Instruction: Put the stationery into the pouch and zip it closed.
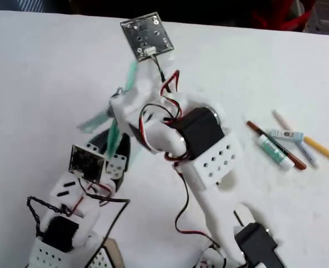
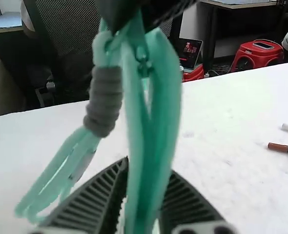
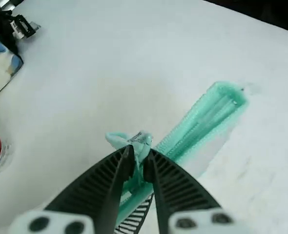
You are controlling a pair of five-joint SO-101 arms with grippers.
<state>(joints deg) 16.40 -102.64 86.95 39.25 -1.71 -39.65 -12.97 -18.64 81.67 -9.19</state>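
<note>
left tool (image 2: 146,170) clamps pouch (image 2: 158,97) edge; right tool (image 3: 138,152) pinches zipper end (image 3: 140,139); pens (image 1: 276,144) lie apart

Left gripper (image 2: 146,168): jaws clamped on pouch (image 2: 158,97) edge. Right gripper (image 3: 136,152): jaws pinched nearly together, apparently nipping zipper pull (image 3: 140,139). Arms angled toward each other, grippers near.

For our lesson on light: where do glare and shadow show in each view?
High view: table glares white, faint shadow beside an arm. Left wrist view: bright table, dark room behind. Right wrist view: soft grey shade around the pouch.
</note>
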